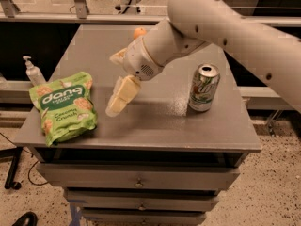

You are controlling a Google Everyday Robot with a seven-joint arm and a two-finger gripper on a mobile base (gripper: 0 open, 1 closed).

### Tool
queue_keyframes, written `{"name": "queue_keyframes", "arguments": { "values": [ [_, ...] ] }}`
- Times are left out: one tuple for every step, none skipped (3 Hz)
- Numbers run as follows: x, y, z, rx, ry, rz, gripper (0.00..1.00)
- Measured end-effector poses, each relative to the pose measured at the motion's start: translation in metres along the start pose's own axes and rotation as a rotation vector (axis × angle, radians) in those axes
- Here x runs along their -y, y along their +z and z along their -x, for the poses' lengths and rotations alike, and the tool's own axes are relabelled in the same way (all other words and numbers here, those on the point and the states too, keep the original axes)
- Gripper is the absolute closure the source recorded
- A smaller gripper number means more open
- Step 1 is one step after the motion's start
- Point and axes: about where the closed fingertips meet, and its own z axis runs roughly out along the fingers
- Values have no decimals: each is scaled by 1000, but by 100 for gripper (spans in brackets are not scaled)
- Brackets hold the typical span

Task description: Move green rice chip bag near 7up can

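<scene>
Surface: grey cabinet top [155,126], flat, matte, w/ drawers [138,178] below the front edge; speckled floor [277,187] around the unit, a shelf or rail running behind it. Pump bottle [33,72] stands off the left edge, beside the top. Small orange fruit [139,32] at the rear, partly hidden by the arm [225,27]. Green rice chip bag [63,105] lies flat, face up, at front-left corner of the top. Gripper [117,100] hangs over the centre-left of the top, angled down-left, just right of the bag and apart from it; no contact seen. The gripper is open. 7up can [203,88] upright at centre-right, well apart from the bag, gripper between the two. Writing: bag reads "dang" in white on dark-green band, "Coconut Crunch" beneath. Can shows green and red logo marks; its text is not legible.
</scene>
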Motion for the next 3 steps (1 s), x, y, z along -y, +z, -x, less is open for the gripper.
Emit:
{"name": "queue_keyframes", "arguments": {
  "values": [
    [-11, 26, 9, 19, 4, 62, 0],
    [-24, 43, 23, 39, 8, 99, 0],
    [-35, 57, 36, 59, 14, 117, 0]
  ]
}}
